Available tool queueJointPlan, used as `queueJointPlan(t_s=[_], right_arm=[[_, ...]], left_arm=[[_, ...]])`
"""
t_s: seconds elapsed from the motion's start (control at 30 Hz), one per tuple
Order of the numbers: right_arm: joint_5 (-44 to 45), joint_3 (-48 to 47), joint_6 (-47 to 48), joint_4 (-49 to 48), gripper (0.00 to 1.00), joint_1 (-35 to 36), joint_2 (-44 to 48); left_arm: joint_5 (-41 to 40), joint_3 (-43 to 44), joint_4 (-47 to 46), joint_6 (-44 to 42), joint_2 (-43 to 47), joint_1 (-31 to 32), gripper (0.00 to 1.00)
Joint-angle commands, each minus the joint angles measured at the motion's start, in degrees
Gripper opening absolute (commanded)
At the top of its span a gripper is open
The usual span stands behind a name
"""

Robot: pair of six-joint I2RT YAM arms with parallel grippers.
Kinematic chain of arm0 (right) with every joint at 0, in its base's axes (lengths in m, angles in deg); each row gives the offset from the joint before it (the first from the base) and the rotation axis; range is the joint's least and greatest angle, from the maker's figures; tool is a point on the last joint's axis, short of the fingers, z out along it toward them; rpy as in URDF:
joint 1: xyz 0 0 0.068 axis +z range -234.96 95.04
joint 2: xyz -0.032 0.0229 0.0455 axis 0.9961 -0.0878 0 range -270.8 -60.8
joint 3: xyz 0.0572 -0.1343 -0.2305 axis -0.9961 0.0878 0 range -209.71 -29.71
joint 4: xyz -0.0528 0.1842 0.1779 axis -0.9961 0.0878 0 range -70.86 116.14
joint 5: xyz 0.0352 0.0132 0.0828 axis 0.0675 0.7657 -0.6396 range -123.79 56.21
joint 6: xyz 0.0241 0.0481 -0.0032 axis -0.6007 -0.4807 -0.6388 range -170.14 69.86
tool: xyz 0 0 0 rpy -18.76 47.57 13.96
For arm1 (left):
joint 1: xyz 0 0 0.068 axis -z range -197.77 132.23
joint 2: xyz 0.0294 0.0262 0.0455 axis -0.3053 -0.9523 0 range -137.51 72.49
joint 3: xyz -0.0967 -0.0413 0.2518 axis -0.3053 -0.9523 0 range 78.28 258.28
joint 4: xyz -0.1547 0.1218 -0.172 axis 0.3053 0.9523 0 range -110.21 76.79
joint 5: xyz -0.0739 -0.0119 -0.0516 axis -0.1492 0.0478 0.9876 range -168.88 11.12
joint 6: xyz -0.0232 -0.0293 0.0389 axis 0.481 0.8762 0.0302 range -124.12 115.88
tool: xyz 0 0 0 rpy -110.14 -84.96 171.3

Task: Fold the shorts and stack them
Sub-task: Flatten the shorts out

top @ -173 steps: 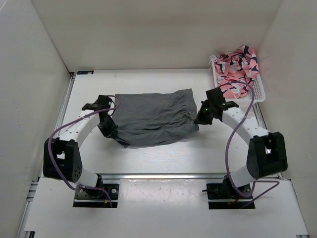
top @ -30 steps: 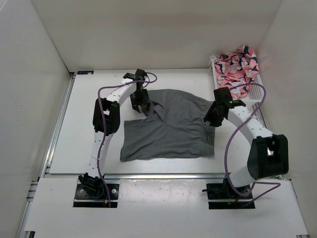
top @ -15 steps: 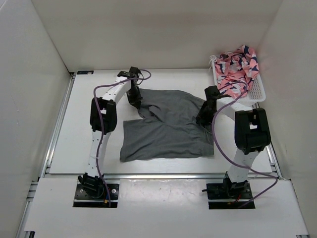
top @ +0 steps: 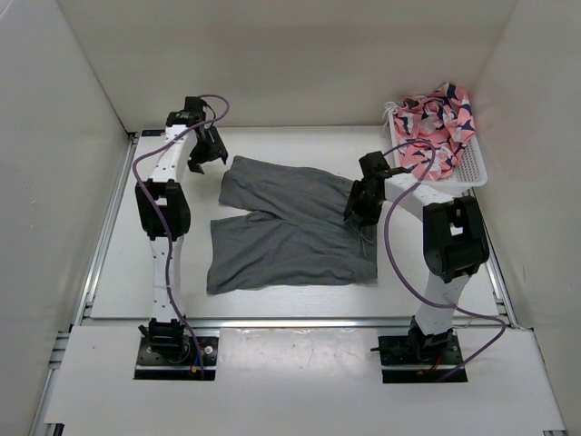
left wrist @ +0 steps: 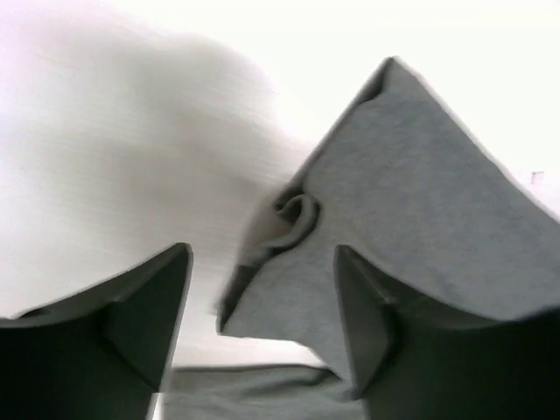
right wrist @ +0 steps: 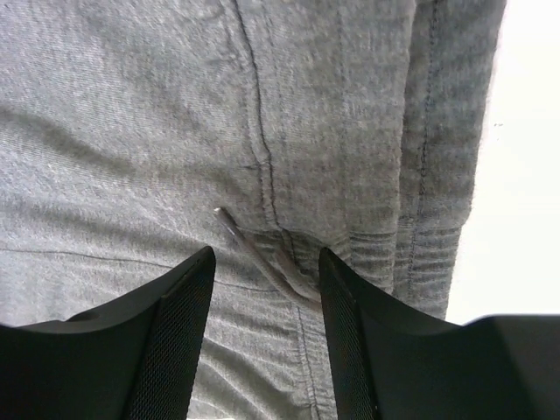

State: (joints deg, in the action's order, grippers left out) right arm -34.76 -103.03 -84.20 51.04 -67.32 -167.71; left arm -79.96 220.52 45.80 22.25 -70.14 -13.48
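The grey shorts (top: 290, 227) lie flat on the table, both legs pointing left and the waistband at the right. My left gripper (top: 207, 160) hangs open at the back left, just beyond the upper leg's corner. In the left wrist view that grey leg corner (left wrist: 420, 219) lies past the open gripper (left wrist: 262, 254), which holds nothing. My right gripper (top: 357, 211) is over the waistband. In the right wrist view it (right wrist: 265, 258) stands open close above the shorts (right wrist: 131, 131), with the drawstring (right wrist: 249, 243) lying between its fingers.
A white basket (top: 477, 168) at the back right holds pink patterned cloth (top: 436, 123). White walls close in the table at the left, back and right. The right arm's cable loops over the table near the waistband.
My left gripper let go of the upper leg and moved to the back left. The shorts shifted left and now lie flatter. The right gripper moved slightly left and opened wider.
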Motion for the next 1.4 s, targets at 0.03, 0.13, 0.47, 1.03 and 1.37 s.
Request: queueJointPlan(t_s=[0.03,0.13,0.47,1.03,1.37], right_arm=[[2.7,-2.7,2.2,3.3,0.59,0.7,-0.6],[4.2,-2.7,2.2,3.3,0.59,1.2,1.6],[6.7,-3.0,2.2,3.9,0.6,1.2,5.3],[7.2,1.7,1.6,4.4,0.6,0.7,10.2],[6.7,3.0,2.2,4.9,0.67,0.7,14.4]], left_arm=[[-4.7,-10.7,-0.5,-0.7,9.4,0.4,0.85],[-6.7,-22.1,-1.7,0.1,17.4,0.4,0.74],[2.1,-35.5,-9.1,2.0,17.7,2.6,0.8],[-9.1,-49.7,-7.6,5.2,27.0,2.0,0.1],[-6.6,-53.6,-5.7,4.7,35.2,1.3,0.7]])
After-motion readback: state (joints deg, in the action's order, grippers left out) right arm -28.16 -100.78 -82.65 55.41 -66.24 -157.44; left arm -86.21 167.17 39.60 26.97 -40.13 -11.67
